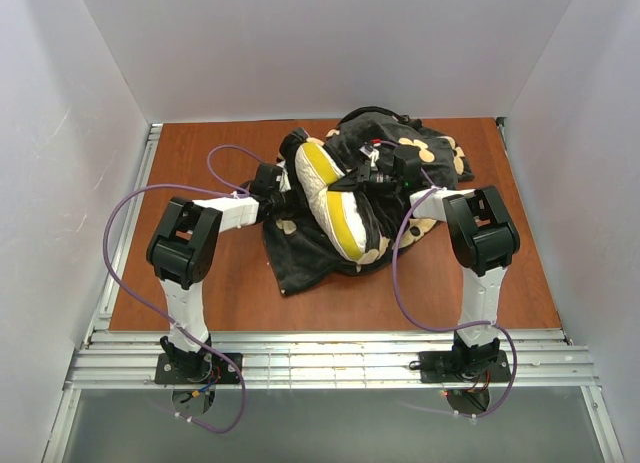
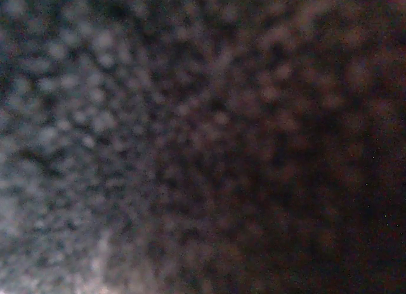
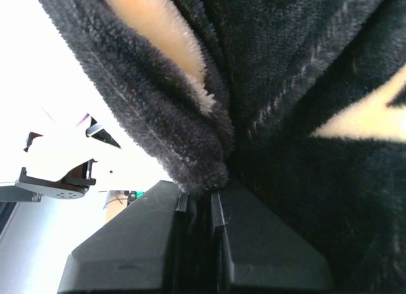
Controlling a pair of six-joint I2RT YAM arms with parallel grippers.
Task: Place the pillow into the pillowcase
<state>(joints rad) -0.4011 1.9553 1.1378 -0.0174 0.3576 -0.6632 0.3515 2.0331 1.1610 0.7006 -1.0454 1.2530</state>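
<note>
Two tools are meeting at one heap in the top external view. The pillow [image 1: 335,208] is lying near the middle of the worktop [image 1: 200,283], showing its white quilted face and yellow band. The pillowcase [image 1: 300,258] is bunching around and under it, with black plush spreading toward the near edge and piling up behind the pillow at the far right. The left tool [image 1: 280,188] is pressing into the left edge of the pillowcase, just beside the pillow's far end; from here I cannot tell how its jaws are standing. The right tool [image 1: 368,175] is sitting at the far side of the pillow, touching the black fabric there.

In the left wrist view, dark, mottled, out-of-focus fabric is filling the whole frame. Nothing of the left tool is showing, so I cannot tell whether it is gripping.

In the right wrist view, the right tool's two black fingers [image 3: 266,249] are standing closed together, pinching a fold of the pillowcase between their tips. A tan printed patch is showing at the upper left of the plush and a pointed tan shape at the right.
</note>
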